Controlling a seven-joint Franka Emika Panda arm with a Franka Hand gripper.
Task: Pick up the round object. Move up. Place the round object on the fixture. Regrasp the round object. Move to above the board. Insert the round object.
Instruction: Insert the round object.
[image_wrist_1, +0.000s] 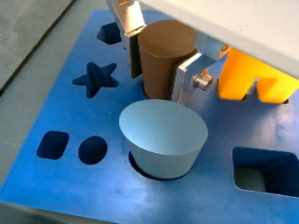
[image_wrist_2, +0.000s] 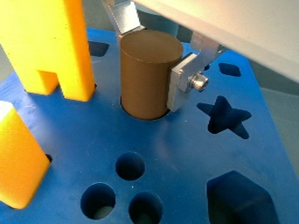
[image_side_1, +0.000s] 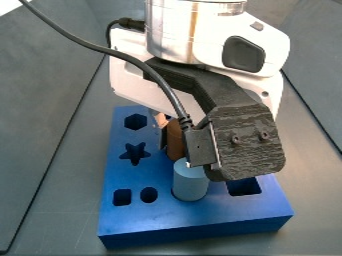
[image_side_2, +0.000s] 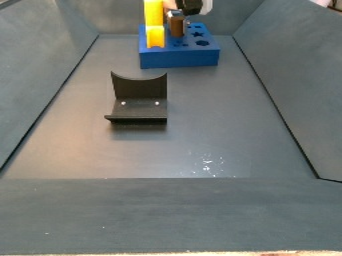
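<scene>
Tool (image_wrist_2: 158, 54) clamped on the round object (image_wrist_2: 149, 74), whose lower end sits in a circular hole of the board (image_wrist_2: 176, 149), beside the star hole (image_wrist_2: 225, 116). Any tilt could jam it against the hole's edge.

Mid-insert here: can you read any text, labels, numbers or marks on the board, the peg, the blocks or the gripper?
None: no readable text in any view.
Board: plain blue, only shaped holes.
Brown peg between the gripper fingers, low in a board hole: no marks.
Grey cylinder, yellow block: unmarked.
Fixture, on the floor: blank.
</scene>
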